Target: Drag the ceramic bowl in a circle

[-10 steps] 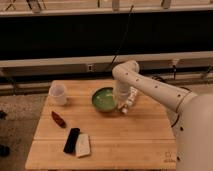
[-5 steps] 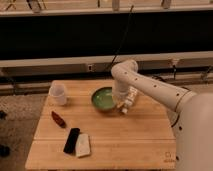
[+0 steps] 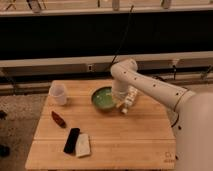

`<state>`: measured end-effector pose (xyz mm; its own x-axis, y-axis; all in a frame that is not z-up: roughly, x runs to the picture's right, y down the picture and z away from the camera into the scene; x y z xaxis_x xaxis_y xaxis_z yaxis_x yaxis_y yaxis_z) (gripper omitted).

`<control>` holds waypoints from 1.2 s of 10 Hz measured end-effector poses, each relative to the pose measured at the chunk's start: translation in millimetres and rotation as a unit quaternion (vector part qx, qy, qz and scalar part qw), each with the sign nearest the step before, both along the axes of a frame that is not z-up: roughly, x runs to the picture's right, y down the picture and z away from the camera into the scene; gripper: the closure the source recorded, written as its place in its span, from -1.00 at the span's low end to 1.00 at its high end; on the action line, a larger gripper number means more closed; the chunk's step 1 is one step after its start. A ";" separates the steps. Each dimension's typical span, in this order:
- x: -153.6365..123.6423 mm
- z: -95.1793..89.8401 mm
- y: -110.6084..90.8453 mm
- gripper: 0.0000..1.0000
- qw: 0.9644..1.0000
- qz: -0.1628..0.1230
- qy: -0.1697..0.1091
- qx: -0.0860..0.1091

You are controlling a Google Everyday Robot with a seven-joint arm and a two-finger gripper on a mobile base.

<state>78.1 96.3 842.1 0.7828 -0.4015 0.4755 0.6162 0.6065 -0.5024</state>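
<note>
One gripper [image 3: 125,106] (clamped shut) at ceramic bowl's [image 3: 102,98] rim.

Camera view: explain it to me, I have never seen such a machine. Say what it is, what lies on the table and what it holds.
One picture, looking down on a wooden table. The white arm is a robot's, and its gripper is down at the right rim of the ceramic bowl, fingers shut. Whether they pinch the rim I cannot tell. Also on the table: a white cup, a small red object, a black object and a white one beside it.
</note>
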 end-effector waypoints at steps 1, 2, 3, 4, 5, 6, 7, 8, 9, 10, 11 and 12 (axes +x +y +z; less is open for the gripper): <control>-0.5 -0.2 0.4 0.96 1.000 0.002 0.003 -0.001; -2.9 -0.7 -0.3 0.96 1.000 0.005 0.006 -0.001; -4.5 -0.6 -0.7 0.96 1.000 0.008 0.009 -0.002; -5.4 -0.6 -1.0 0.96 1.000 0.010 0.010 -0.002; -5.4 -0.9 -1.1 0.96 1.000 0.012 0.012 -0.003; -6.1 -1.1 -1.2 0.96 1.000 0.014 0.014 -0.004; -6.7 -0.9 -2.3 0.96 1.000 0.017 0.018 -0.004; -7.8 -0.5 -3.7 0.96 1.000 0.020 0.021 -0.004; -8.7 0.3 -5.0 0.96 0.999 0.024 0.025 -0.005; -8.5 0.9 -6.1 0.96 0.999 0.028 0.028 -0.006; -8.1 1.2 -6.8 0.96 0.999 0.030 0.031 -0.006; -7.6 1.7 -6.3 0.96 0.999 0.032 0.033 -0.008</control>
<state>70.5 90.0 843.7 0.8370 -0.3419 0.4272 0.5408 0.6356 -0.5509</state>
